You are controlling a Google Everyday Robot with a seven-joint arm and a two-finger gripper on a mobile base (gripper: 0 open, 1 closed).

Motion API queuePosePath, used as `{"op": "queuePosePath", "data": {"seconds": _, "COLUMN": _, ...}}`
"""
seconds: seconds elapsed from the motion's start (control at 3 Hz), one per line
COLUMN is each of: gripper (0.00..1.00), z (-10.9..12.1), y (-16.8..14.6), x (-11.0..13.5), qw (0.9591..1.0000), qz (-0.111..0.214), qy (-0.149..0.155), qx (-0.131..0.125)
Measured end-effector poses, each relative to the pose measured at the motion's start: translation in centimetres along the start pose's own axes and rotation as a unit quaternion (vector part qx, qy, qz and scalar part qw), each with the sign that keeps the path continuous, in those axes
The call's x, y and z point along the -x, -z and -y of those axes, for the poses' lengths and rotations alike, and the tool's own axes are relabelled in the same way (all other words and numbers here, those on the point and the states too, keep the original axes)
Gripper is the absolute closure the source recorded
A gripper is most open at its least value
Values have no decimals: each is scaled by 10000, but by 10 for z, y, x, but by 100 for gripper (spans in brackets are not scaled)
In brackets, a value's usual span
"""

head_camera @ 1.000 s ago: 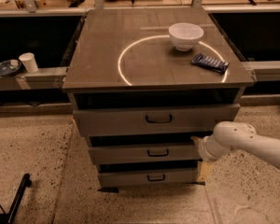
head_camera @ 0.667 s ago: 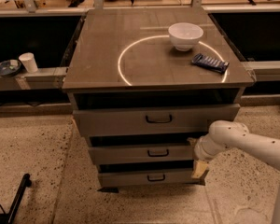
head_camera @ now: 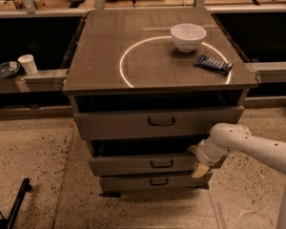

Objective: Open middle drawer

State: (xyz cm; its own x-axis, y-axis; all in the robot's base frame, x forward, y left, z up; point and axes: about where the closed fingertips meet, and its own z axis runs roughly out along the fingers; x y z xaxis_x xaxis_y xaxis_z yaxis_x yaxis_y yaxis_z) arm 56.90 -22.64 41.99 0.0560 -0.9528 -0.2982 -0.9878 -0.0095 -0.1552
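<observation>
The middle drawer [head_camera: 133, 165] is the second of three grey-brown fronts, with a small black loop handle [head_camera: 161, 164] at its centre. It stands pulled out a little, with a dark gap above it. My gripper [head_camera: 198, 165], at the end of the white arm [head_camera: 248, 144] coming in from the right, sits against the drawer's right end, level with its front. The top drawer [head_camera: 133, 124] juts out above it. The bottom drawer [head_camera: 133, 182] lies just below.
On the cabinet top [head_camera: 109, 66] stand a white bowl [head_camera: 188, 36] and a dark blue packet [head_camera: 213, 64]. A white cup [head_camera: 27, 64] and a dark dish [head_camera: 5, 69] sit on the ledge at left. A black rod [head_camera: 16, 202] lies on the speckled floor at lower left.
My gripper has moved left onto the right end of the middle drawer. The middle drawer's front has come out toward the camera a little.
</observation>
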Motion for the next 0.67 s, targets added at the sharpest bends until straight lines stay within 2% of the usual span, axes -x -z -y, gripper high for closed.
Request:
{"op": "queuePosePath", "data": {"seconds": 0.33, "gripper": 33, "z": 1, "y": 5, "x": 2, "qw": 10000, "qz": 0, "qy": 0, "qx": 0}}
{"op": "queuePosePath", "data": {"seconds": 0.67, "gripper": 31, "z": -28, "y": 33, "x": -9, "qw": 9994, "qz": -325, "qy": -41, "qx": 98}}
